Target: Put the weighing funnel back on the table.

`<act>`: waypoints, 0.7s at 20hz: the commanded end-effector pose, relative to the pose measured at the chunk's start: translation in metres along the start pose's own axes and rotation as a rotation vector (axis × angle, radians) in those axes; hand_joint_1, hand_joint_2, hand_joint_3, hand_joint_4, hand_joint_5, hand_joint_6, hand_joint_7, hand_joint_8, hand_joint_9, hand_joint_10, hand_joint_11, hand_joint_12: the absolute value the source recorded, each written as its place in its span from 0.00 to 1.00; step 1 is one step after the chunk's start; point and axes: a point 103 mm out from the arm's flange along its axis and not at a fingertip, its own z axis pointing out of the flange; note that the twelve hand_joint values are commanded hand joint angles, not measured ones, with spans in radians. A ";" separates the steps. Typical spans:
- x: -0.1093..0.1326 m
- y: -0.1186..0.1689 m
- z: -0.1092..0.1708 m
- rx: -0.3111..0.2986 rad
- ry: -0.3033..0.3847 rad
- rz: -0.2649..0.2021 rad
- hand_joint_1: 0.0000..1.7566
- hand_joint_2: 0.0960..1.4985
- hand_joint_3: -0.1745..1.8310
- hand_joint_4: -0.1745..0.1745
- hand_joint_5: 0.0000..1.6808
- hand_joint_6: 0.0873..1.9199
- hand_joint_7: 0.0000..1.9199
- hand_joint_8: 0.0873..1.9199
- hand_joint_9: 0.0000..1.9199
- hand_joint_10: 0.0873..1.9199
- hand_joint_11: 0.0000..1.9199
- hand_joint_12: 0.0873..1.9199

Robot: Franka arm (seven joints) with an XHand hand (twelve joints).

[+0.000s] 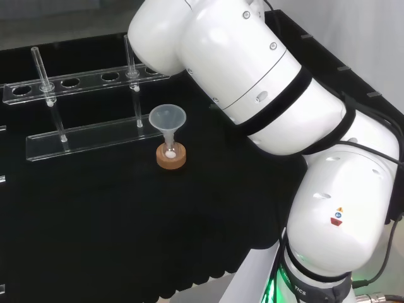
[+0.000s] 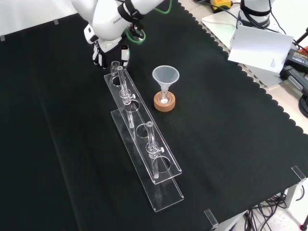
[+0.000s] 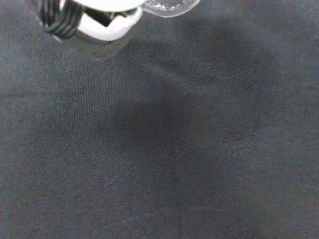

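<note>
Weighing funnel (image 3: 169, 7): in the wrist view a clear, colourless piece with a curved, glinting rim, just beside a blurred white part of the hand (image 3: 107, 22), with black cloth behind it. Cannot tell whether it rests on the table (image 2: 231, 125) or is off it. Cannot tell whether the hand is grasping it, clenched or released.

Front view: the hand is low at the far end of the clear tube rack (image 2: 144, 144). The big funnel (image 2: 165, 76) stands upright in its small flask on a cork ring (image 2: 164, 101), to the right of the rack.
</note>
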 end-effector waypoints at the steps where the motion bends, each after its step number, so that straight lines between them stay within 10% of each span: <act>1: 0.002 0.007 0.006 -0.005 0.007 -0.004 0.63 0.45 0.38 1.00 0.71 0.38 0.28 0.31 0.46 0.17 0.39 0.56; 14: 0.010 0.012 0.005 -0.007 -0.009 -0.010 0.63 0.45 0.38 1.00 0.71 0.38 0.28 0.31 0.46 0.17 0.39 0.56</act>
